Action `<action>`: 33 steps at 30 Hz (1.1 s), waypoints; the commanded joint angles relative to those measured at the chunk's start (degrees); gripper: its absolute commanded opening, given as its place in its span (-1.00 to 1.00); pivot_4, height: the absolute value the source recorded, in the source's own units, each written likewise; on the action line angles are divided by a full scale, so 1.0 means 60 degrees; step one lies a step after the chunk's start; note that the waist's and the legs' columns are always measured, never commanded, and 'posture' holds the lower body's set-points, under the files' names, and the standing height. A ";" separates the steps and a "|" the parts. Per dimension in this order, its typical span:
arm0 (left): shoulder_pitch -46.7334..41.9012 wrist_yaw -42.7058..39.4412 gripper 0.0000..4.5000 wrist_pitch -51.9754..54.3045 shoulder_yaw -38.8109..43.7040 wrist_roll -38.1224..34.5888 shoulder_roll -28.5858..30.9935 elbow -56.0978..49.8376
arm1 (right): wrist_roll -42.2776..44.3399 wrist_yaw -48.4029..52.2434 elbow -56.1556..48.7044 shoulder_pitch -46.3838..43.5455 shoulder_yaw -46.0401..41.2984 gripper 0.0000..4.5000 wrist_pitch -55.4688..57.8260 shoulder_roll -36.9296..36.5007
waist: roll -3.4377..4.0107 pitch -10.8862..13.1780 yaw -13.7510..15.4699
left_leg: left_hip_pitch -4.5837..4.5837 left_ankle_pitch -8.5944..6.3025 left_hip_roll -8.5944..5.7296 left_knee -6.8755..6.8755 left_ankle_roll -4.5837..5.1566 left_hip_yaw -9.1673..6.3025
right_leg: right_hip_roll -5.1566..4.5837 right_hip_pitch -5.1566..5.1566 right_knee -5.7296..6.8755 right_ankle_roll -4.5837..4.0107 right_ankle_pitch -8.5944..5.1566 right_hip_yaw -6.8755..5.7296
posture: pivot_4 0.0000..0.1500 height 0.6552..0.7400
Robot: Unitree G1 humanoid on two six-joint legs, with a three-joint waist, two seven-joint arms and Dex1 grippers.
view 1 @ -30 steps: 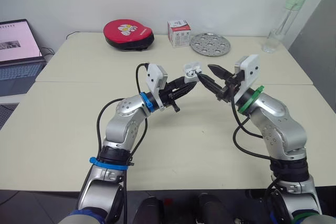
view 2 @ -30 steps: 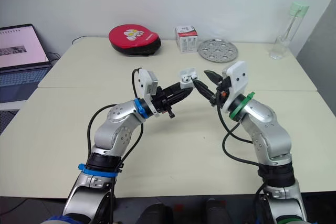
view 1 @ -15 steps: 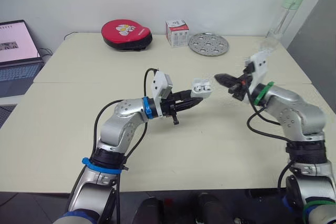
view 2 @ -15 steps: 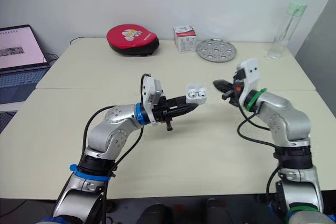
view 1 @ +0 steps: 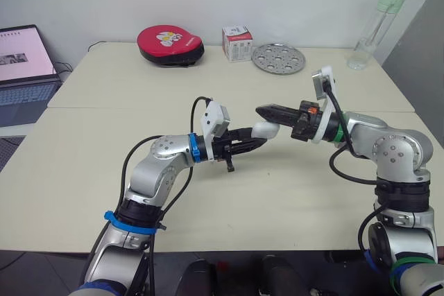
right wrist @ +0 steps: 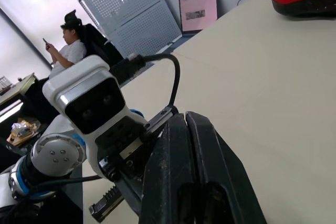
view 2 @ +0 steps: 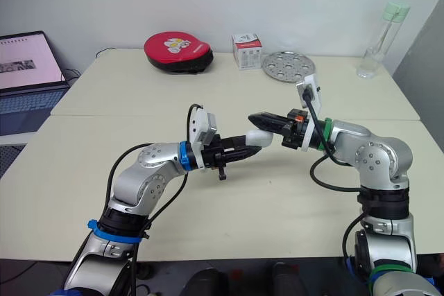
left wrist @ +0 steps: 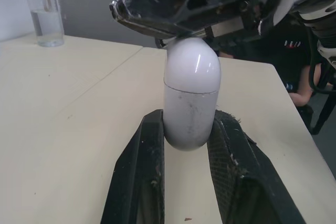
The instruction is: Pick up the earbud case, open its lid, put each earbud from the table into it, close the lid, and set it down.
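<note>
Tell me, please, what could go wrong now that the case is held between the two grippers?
1. The left gripper clamps only the lower half of the earbud case, held above the table; a push from the shut right gripper resting on the lid could slide the case out.
2. The lid is rounded and glossy, so the right gripper may slip off.
3. I cannot tell whether the lid has latched; it might reopen when set down.

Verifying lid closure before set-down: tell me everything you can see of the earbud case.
The earbud case is a glossy white plastic-looking capsule, lid shut with a thin seam around it, lower half faintly scuffed. It is held off the table, lower half clamped between the left hand's two black fingers. The shut right hand touches the lid's end.
</note>
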 commanded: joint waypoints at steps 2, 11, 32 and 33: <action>-0.0075 0.0227 -0.66 0.0660 0.0300 -0.0465 -0.0015 -0.0479 | -0.1047 0.0182 -0.0611 0.0360 0.0406 -0.99 -0.1409 -0.0459 | 0.0000 0.0000 -0.0001 | 0.0000 0.0000 0.0000 0.0000 0.0000 0.0001 | 0.0000 -0.0001 0.0000 0.0015 -0.0009 0.0001 | 1.00 1.00; -0.0122 0.5035 -0.66 0.6548 0.2469 -0.2365 -0.2305 0.0162 | -0.2731 0.1982 -0.1661 0.2310 0.0221 -0.26 -0.5011 -0.2217 | -0.0007 0.0003 0.0048 | -0.0002 -0.0001 -0.0005 0.0008 0.0001 -0.0011 | -0.0005 0.0011 -0.0008 0.0061 -0.0028 -0.0002 | 1.00 1.00; 0.0593 0.5209 0.84 0.8611 0.2912 -0.2397 0.0323 0.0058 | -0.4213 0.2657 -0.0482 0.3558 0.0623 1.00 -0.7347 -0.2495 | -0.0007 0.0003 -0.0229 | 0.0082 0.0001 0.0011 -0.0011 -0.0008 -0.0010 | 0.0013 0.0061 0.0017 0.0041 -0.0043 0.0000 | 1.00 1.00; 0.0915 0.4433 0.98 0.8030 0.2518 -0.2259 0.1178 -0.0332 | -0.4196 0.2678 -0.0463 0.3566 0.0572 1.00 -0.7361 -0.2543 | -0.0007 0.0003 -0.0308 | 0.0092 0.0001 0.0015 -0.0017 -0.0010 -0.0009 | 0.0014 0.0063 0.0025 0.0027 -0.0051 -0.0001 | 1.00 1.00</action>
